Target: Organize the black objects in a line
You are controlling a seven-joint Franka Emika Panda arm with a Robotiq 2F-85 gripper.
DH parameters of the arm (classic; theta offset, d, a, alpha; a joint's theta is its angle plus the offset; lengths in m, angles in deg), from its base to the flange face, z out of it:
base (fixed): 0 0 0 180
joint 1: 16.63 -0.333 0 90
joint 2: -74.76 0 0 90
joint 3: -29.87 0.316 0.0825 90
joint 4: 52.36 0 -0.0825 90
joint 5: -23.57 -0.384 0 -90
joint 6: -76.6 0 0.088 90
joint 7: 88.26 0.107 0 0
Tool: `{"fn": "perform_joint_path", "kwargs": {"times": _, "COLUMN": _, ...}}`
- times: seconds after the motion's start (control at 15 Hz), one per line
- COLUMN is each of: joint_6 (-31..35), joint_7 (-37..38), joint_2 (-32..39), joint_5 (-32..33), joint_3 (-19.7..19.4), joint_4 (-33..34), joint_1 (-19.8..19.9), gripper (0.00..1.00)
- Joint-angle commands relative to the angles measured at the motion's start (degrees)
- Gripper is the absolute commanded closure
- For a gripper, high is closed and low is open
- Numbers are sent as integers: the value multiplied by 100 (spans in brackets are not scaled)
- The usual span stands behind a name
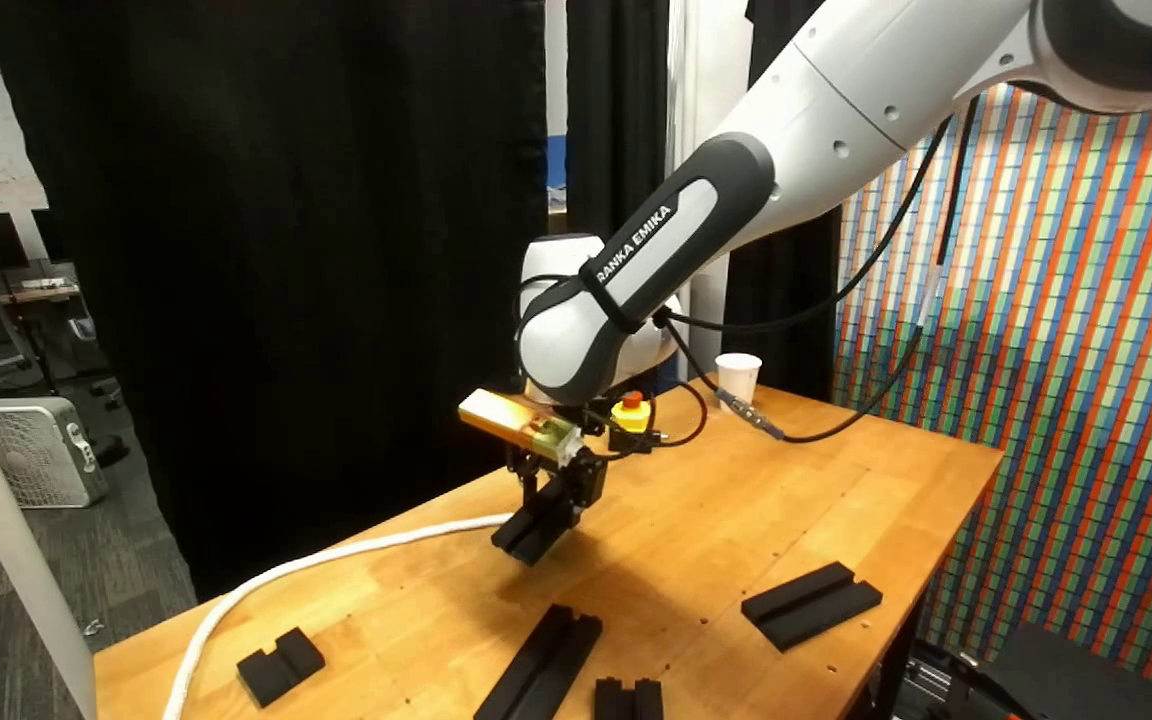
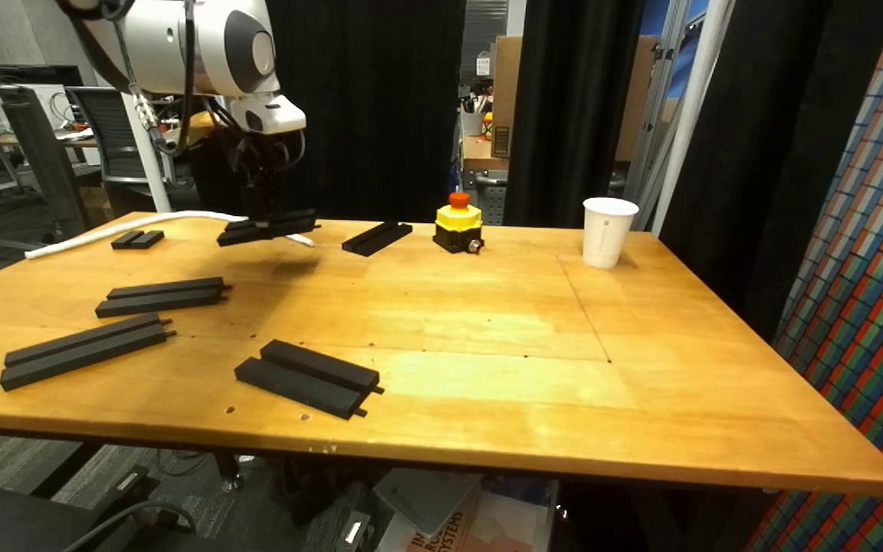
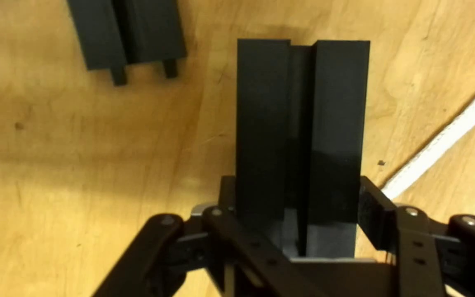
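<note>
Block [image 3: 322,132] in pincer [image 3: 297,200], lengthwise up wrist view

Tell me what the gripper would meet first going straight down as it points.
Probably the tabletop, met by the black block in the gripper. The white cord runs close and may lie partly underneath; depth is unclear.

Wears a white shell [image 1: 836,75] at upper right of an exterior view, dark grey trim [image 1: 741,165] lettered "RANKA EMIKA", black strap [image 1: 608,296] and cables [image 1: 841,296]. Low in the wrist view, shows a black gripper [image 3: 297,202] with silvery screws [image 3: 412,211].
</note>
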Motion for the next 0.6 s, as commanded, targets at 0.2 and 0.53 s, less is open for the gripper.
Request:
{"fn": "perform_joint_path", "kwargs": {"times": 0.2, "joint_6": 47, "joint_7": -1270, "joint_2": -552, "joint_5": -107, "joint_3": 25, "joint_4": -862, "joint_1": 404, "gripper": 55}}
{"fn": "perform_joint_path", "kwargs": {"times": 0.53, "joint_6": 76, "joint_7": -1794, "joint_2": -333, "joint_5": -248, "joint_3": 60, "joint_4": -856, "joint_1": 483, "gripper": 55}}
